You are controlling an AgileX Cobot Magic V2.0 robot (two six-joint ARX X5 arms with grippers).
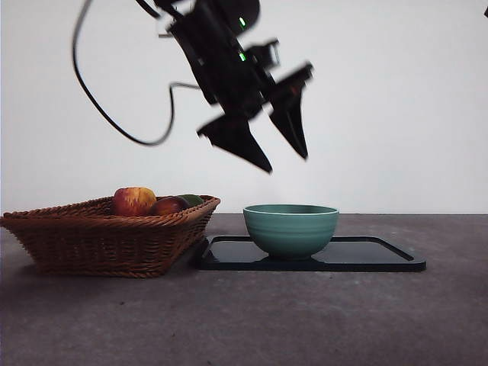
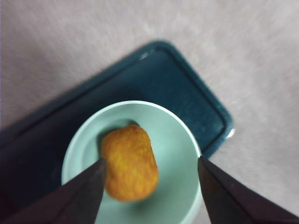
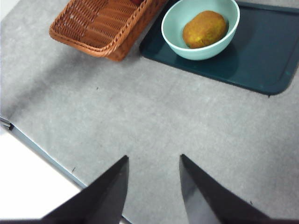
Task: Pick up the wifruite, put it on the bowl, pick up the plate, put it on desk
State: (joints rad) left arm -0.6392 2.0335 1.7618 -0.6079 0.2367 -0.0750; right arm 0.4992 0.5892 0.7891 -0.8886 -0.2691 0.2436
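The tabletop [image 1: 427, 320], a matte grey-brown surface, carries everything in the scene. On it, at one side in the front view, stands a woven basket [image 1: 91, 240] holding an apple [image 1: 134, 200] and a darker red fruit [image 1: 169, 205]. Just beside the basket lies the plate [image 1: 381, 255], a dark, flat rectangular tray with rounded corners, resting on the tabletop. The bowl [image 1: 291, 229], teal-green and ridged, stands on the plate towards its basket end.

The wifruite [image 3: 204, 29], a dull brown oval, lies inside the bowl; the left wrist view shows it resting on the bowl's floor, touching neither jaw.

The left claw [image 1: 284, 162] hangs in the air above the bowl, jaws apart and holding nothing. The right claw [image 3: 152, 161] waits well away over bare tabletop, jaws apart and likewise empty.

Progress, as judged from this arrangement: the first half of the task appears done, since the wifruite is in the bowl and released. The second half is not yet begun: the plate lies untouched, with the bowl on it. Lifting the plate will call for a grip on its thin rim, and the loaded bowl may slide or tip if the plate tilts.
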